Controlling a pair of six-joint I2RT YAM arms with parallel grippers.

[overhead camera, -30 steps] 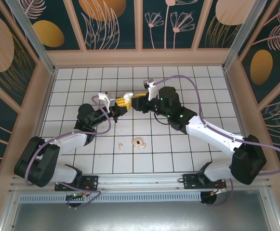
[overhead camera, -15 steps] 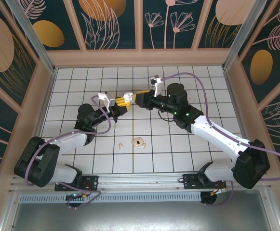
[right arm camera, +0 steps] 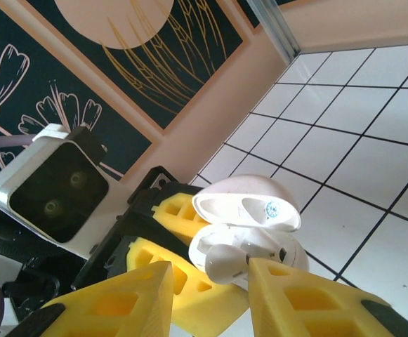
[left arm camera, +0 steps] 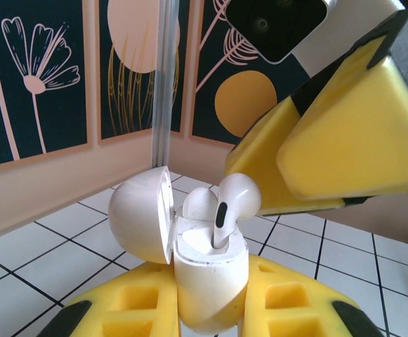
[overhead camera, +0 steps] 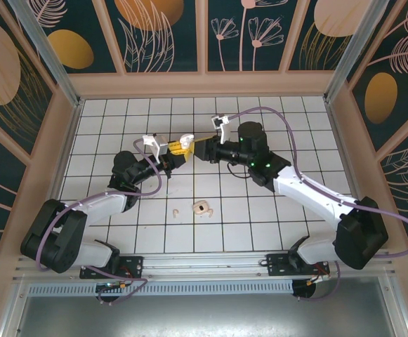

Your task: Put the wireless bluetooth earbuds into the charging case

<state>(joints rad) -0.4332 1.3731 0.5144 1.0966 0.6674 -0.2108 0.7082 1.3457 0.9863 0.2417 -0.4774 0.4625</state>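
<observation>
My left gripper (left arm camera: 211,302) is closed on the charging case (left arm camera: 207,270), the two yellow fingers pressing its lower body from either side and holding it upright above the tiled floor (overhead camera: 295,126). The lid (left arm camera: 140,214) is swung open to the left. One earbud (left arm camera: 232,200) stands in the case with its stem down in the socket and its rounded head still above the rim. Behind it I see a second rounded white shape (left arm camera: 200,203) lower in the case, though I cannot say for sure what it is.

My right gripper (right arm camera: 211,274) hangs just above and beside that earbud. Its fingers stand partly apart and do not pinch anything. In the right wrist view the bud's head lies just at the tip of one finger, and I cannot tell whether they touch.

Compared with a second ago, my left arm and the case have not moved. My right arm has. Half a second ago its wrist had swung out toward the far right, and now it has come back in, almost to where it was a second ago, with the fingertips again meeting the case at mid-table.

Nearer my bases, a tiny curved pale piece (overhead camera: 176,210) and a larger pinkish piece (overhead camera: 204,208) lie on the tiles, close together and in the same spots as before.
</observation>
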